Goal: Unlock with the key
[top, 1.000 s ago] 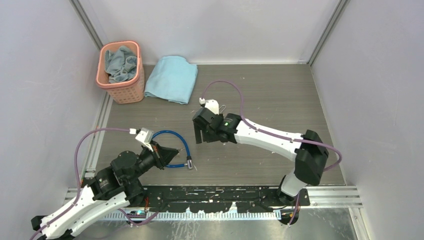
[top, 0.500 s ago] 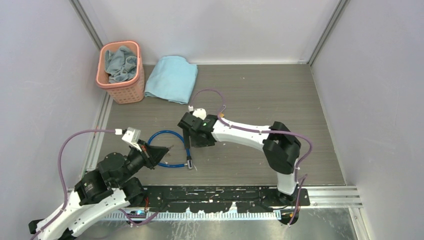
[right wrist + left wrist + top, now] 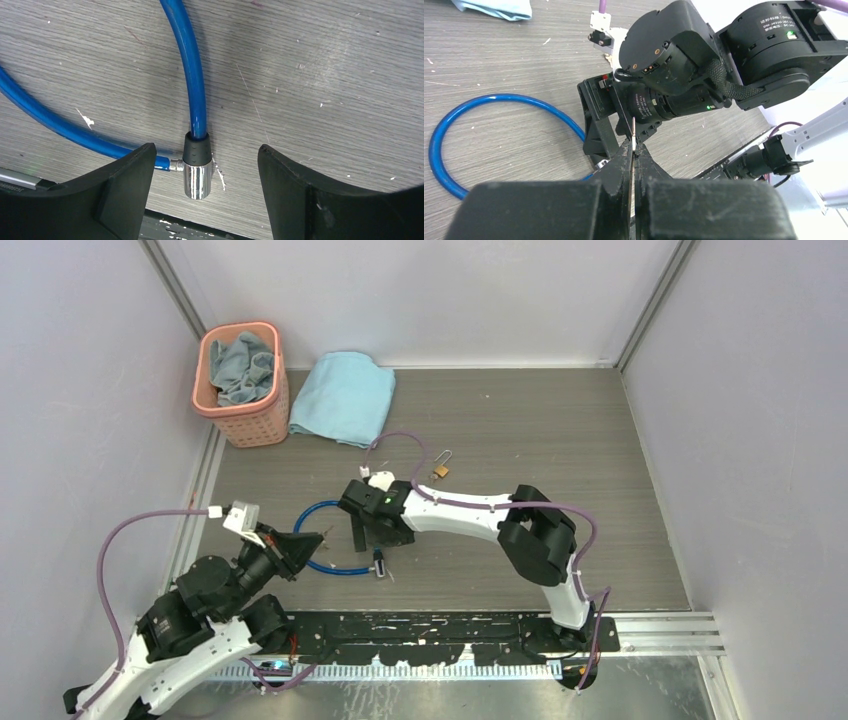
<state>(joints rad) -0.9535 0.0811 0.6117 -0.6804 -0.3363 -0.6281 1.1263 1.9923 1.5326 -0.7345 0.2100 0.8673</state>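
Here, pinches the key (image 3: 633, 131) between the clenched tips of the left claw (image 3: 633, 146), blade poking out, over the left side of the blue cable (image 3: 312, 507) loop. Spreads the right claw (image 3: 204, 155) wide astride that cable's silver end (image 3: 197, 180), fingers clear of it. Shows the brass padlock (image 3: 440, 473) on the table (image 3: 560, 430), beyond the cable, to its right.
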